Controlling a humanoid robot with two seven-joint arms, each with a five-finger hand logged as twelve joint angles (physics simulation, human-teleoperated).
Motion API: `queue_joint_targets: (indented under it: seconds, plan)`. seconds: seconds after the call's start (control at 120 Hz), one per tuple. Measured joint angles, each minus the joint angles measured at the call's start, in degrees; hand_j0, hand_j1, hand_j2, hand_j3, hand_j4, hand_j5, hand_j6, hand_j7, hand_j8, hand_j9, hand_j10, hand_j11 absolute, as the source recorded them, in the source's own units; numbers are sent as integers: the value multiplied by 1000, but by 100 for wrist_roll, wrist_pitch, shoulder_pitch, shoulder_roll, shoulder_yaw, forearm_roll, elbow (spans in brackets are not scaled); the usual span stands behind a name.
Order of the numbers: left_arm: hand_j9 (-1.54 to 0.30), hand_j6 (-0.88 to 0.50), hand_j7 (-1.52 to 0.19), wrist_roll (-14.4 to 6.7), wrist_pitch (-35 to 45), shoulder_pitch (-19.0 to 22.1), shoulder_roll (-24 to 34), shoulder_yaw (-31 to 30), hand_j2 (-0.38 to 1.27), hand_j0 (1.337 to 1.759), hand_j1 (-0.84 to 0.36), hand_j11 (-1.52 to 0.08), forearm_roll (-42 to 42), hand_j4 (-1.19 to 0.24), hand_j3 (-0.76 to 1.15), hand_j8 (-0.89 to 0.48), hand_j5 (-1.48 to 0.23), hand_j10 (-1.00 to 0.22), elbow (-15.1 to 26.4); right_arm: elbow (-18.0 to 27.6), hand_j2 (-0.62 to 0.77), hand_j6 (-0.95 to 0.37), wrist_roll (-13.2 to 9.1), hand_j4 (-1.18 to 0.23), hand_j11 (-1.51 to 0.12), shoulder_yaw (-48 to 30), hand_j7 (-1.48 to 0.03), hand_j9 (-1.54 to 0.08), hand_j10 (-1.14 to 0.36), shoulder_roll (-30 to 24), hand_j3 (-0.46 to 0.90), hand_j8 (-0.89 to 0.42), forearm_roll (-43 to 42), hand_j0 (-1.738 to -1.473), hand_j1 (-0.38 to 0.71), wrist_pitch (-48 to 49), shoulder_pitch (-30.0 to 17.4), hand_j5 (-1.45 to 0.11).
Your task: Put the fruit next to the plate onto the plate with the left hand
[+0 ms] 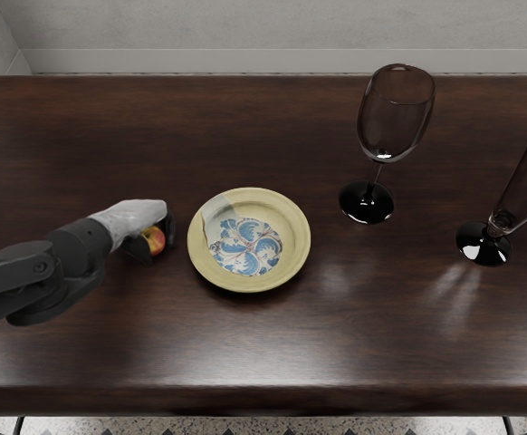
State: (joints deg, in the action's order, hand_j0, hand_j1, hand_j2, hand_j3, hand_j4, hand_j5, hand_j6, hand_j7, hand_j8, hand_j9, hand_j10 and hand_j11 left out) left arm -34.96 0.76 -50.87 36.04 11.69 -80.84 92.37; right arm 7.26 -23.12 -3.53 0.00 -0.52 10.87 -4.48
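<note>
A small red and yellow fruit [154, 240] sits on the dark table just left of the plate. The plate [292, 234] is cream yellow with a blue floral centre, near the table's middle. My left arm comes in from the left edge, and my left hand [148, 234] is down over the fruit, its dark fingers curled around it so that only part of the fruit shows. The fruit still looks to rest on the table. No right arm shows.
A wine glass [386, 136] stands right of the plate on a dark foot. A second, taller glass [508, 213] stands at the right edge. The dark wooden table [263, 353] ends close to the picture's bottom.
</note>
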Motion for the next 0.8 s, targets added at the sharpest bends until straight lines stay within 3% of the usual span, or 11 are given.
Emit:
queue_joint_targets:
  seconds: [0.133,0.275,0.358,0.667,0.8]
  plan:
    - [-1089,-425,-1099,-4,-30,-307,0,48,328,1651,-354,-1103,39,-787,-42,-330,-1104,-538,0,0,0,0,0,0,0,-3,0,0,0,0,0,0,-1,-1658,-349,-1,4,0]
    - [-1123,-420,-1119,-4,-74,-1105,-4,68,318,1648,-343,-1120,319,-787,-21,-330,-1145,-543,0,-2,0,0,0,0,0,-2,0,0,0,0,0,0,-1,-1658,-349,-3,7,0]
    - [-1132,-419,-1121,-6,-120,-1306,-308,86,310,1646,-344,-1129,517,-794,-14,-328,-1144,-556,-3,1,0,0,0,0,0,-2,0,0,0,0,0,0,-1,-1658,-349,-3,8,0]
    - [-1129,-406,-1126,-1,-478,-1273,-1343,256,332,1647,-355,-1122,757,-778,-3,-320,-1164,-546,-2,0,0,0,0,0,0,-4,0,0,0,0,0,0,-1,-1658,-349,-1,8,0]
    - [-1129,-413,-1121,-4,-658,-935,-1444,235,318,1648,-343,-1114,783,-768,-2,-321,-1175,-553,-3,-1,0,0,0,0,0,-2,0,0,0,0,0,0,-1,-1658,-349,-3,8,0]
